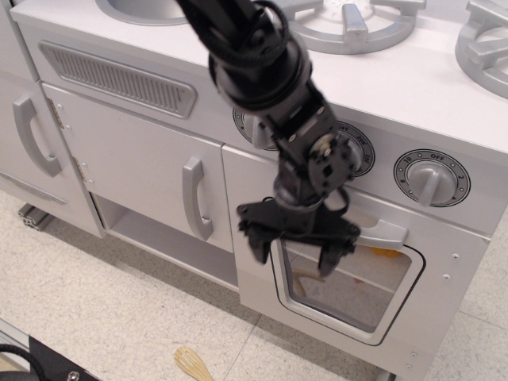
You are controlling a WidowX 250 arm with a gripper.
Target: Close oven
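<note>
The white oven door (429, 317) with its rounded clear window (357, 290) stands upright, flush with the oven front. Its horizontal silver handle (385, 232) shows to the right of my gripper. My black gripper (292, 248) hangs in front of the door's upper left part, over the window's top left corner. Its fingers (257, 244) are spread apart and hold nothing. Through the window I see the inner shelf and something orange (383, 252) inside.
A windowless cabinet door with a vertical silver handle (193, 198) is left of the oven. Three knobs (431, 178) sit above the oven door, burners (349, 20) on top. A wooden utensil (193, 364) lies on the floor in front.
</note>
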